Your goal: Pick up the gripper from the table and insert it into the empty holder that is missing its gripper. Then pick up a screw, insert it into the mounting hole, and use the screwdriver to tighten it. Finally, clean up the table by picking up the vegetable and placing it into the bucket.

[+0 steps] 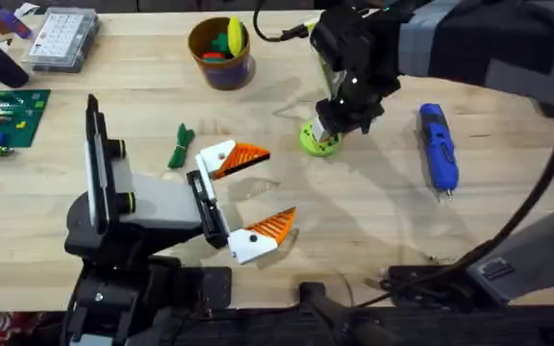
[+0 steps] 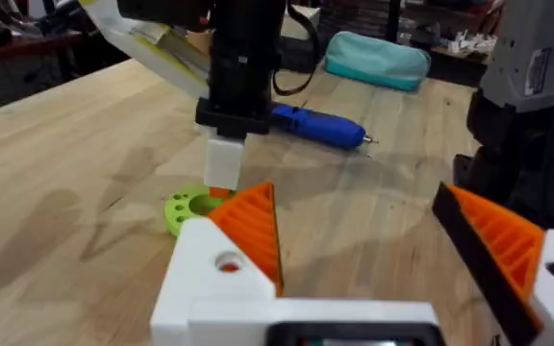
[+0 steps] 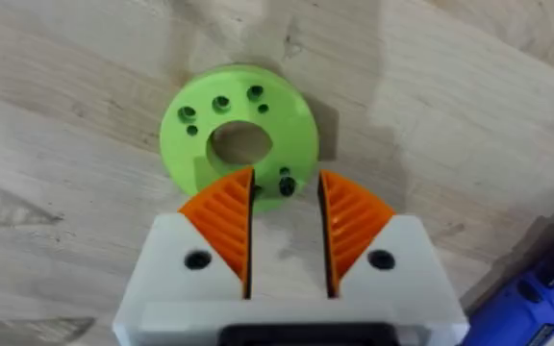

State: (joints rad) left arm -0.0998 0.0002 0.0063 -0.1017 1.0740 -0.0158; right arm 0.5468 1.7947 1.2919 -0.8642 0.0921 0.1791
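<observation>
The right hand [image 3: 285, 235] hangs just over the lime-green ring [image 3: 239, 135], its orange pads a little apart and holding nothing. The ring lies flat on the tabletop [image 1: 373, 211], near the blue screwdriver [image 1: 439, 147]. It looks hard, light and smooth, so pinching its rim should work best. The left hand [image 1: 250, 197] is wide open and empty, also near the ring.

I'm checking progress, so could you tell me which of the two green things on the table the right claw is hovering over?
The lime-green round ring with holes: the right claw hangs directly above its rim, fingers slightly apart. The dark green leafy vegetable lies farther left, nearer the left claw.
</observation>
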